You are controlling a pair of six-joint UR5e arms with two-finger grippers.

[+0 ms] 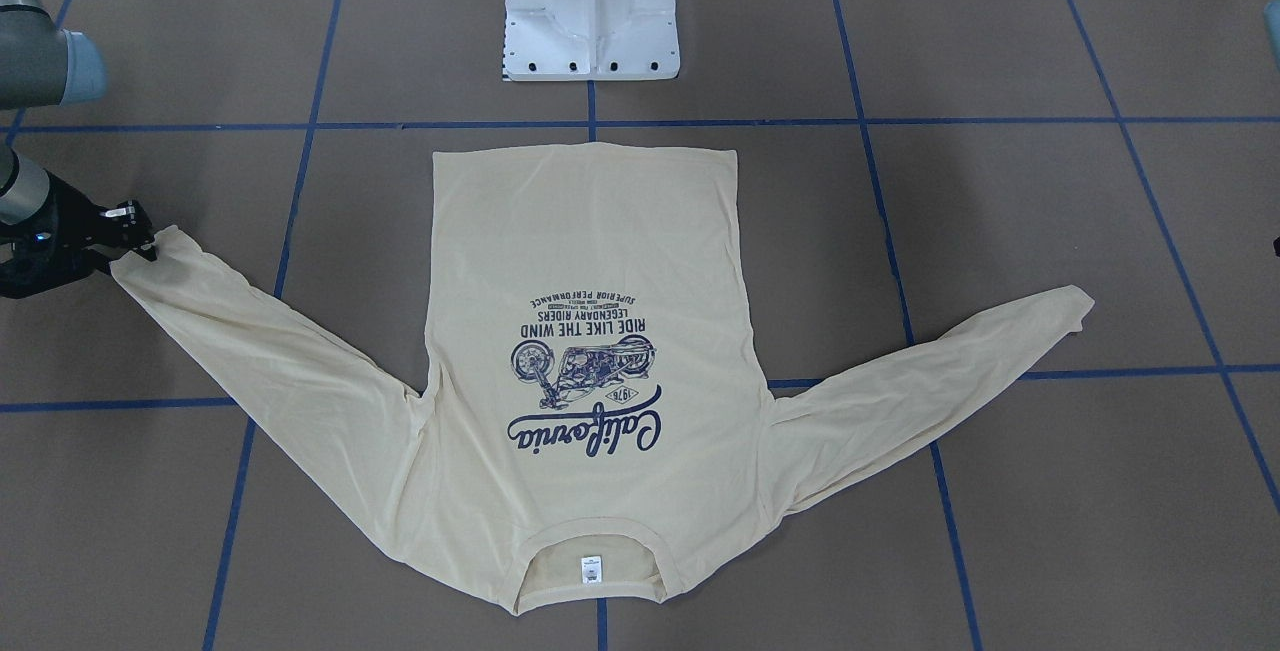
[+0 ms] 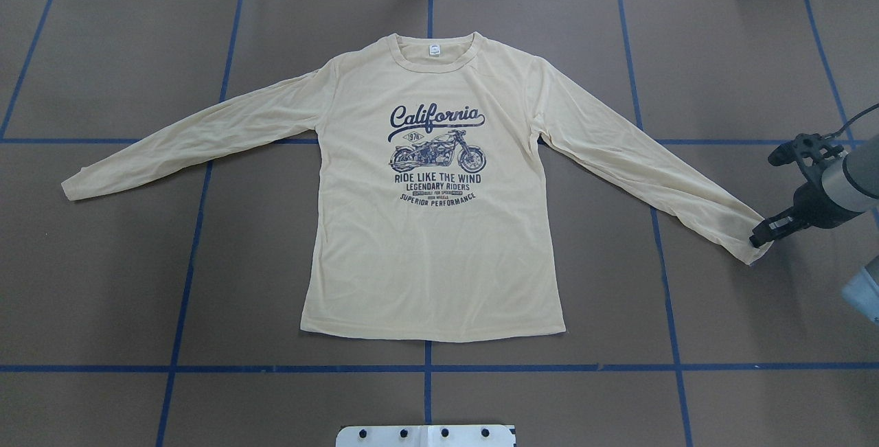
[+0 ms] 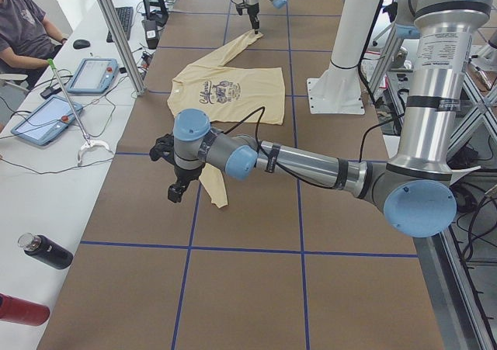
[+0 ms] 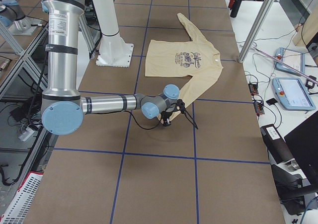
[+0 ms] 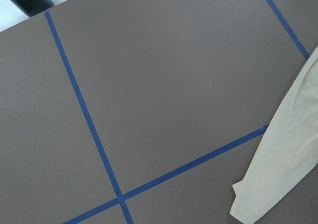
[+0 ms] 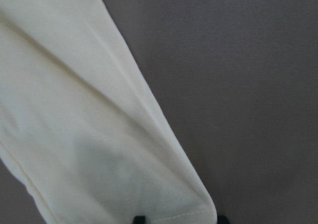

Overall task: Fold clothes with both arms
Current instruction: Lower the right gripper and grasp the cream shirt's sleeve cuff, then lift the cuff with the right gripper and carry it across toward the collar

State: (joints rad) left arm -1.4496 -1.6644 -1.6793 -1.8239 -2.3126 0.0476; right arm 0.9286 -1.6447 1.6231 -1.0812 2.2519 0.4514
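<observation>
Overhead exterior: right tool (image 2: 757, 239) spread, straddling sleeve cuff (image 2: 740, 229).

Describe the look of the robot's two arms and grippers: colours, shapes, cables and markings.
The left arm and right arm are round grey metal tubes with light blue caps at the joints. Narrow dark bands ring their upright sections. A loose black cable runs along each forearm. The left gripper and right gripper are black, each with two fingers.
</observation>
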